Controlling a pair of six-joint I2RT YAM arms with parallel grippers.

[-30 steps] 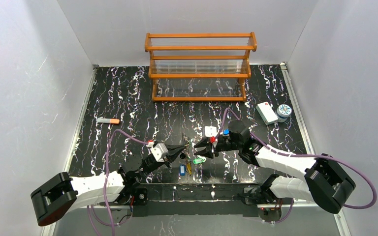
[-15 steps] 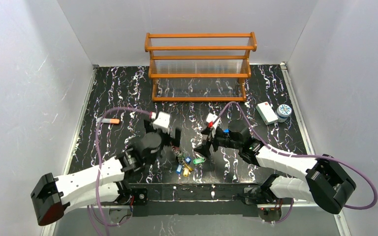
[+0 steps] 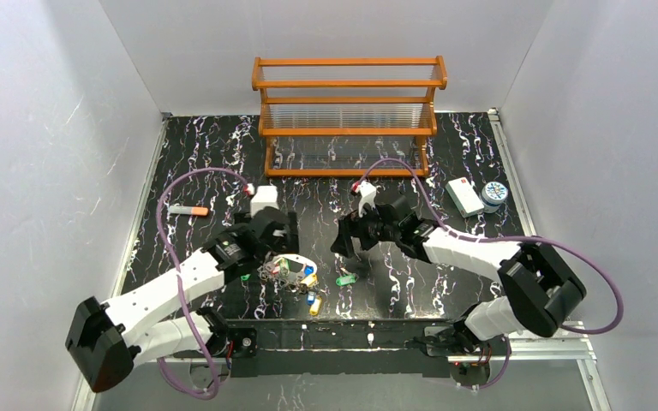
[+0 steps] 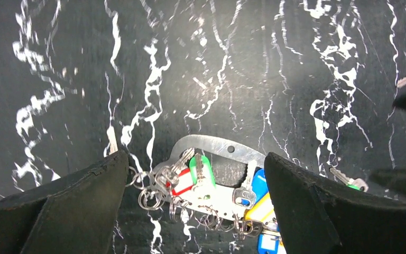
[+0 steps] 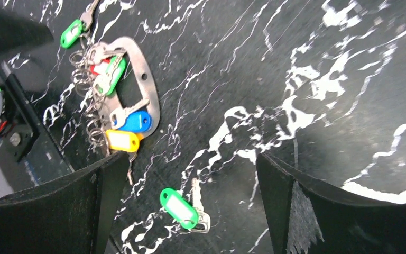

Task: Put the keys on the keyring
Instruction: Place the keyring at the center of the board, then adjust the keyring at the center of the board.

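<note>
At lower centre, both jaws now gape empty, keyring released; one green-tagged key remains apart, unthreaded.

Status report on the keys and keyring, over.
Left pincer open, right pincer open, both empty. Keyring flat, keys bunched on it. Green-tagged key lies apart.

**Objects on the Table, by Kind and Number**

Keyring: one, near centre. Keys with coloured tags: at least eight can be told apart, namely three green, two blue, one red and two yellow. Seven of them crowd the keyring, and one green key lies alone to its right. Wooden rack: one, far side. White box: one, and round tin: one, both far right. Orange-tipped stick: one, left. Robot arms: two, a left arm and a right arm.
</note>
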